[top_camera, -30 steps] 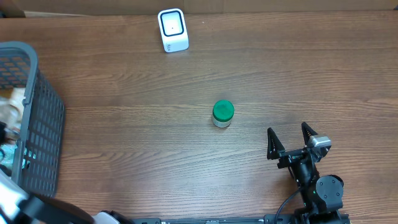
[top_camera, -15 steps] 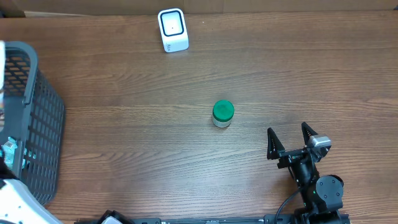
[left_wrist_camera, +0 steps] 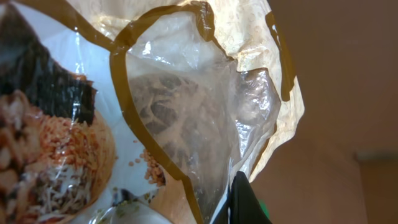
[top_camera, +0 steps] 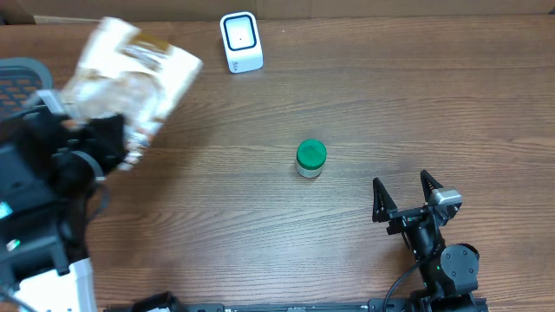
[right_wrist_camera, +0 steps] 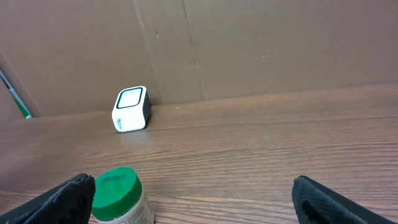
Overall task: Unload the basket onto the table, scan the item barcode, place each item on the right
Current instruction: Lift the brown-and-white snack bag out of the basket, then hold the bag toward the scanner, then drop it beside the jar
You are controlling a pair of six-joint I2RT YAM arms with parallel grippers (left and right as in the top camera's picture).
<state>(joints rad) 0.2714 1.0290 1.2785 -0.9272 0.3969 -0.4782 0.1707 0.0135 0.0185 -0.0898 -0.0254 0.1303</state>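
Note:
The item is a cream and gold food bag (top_camera: pixel 130 74) with a clear window, held up in the air at the left, above the table. My left gripper (top_camera: pixel 111 139) is shut on its lower edge. The bag (left_wrist_camera: pixel 155 112) fills the left wrist view, with one black finger (left_wrist_camera: pixel 247 202) pressed against the plastic. No barcode shows on it. The white scanner (top_camera: pixel 241 41) stands at the back centre, to the right of the bag, and also shows in the right wrist view (right_wrist_camera: pixel 132 109). My right gripper (top_camera: pixel 404 198) rests open near the front right, holding nothing.
A green-lidded jar (top_camera: pixel 310 159) stands mid-table, to the left of the right gripper's left finger (right_wrist_camera: pixel 71 199). A grey mesh basket (top_camera: pixel 22 69) sits at the left edge, mostly covered by the left arm. A cardboard wall (right_wrist_camera: pixel 249 50) runs behind the scanner.
The left arm has come up out of the basket with the bag and swung it right and toward the back. The right arm, jar and scanner have not moved.

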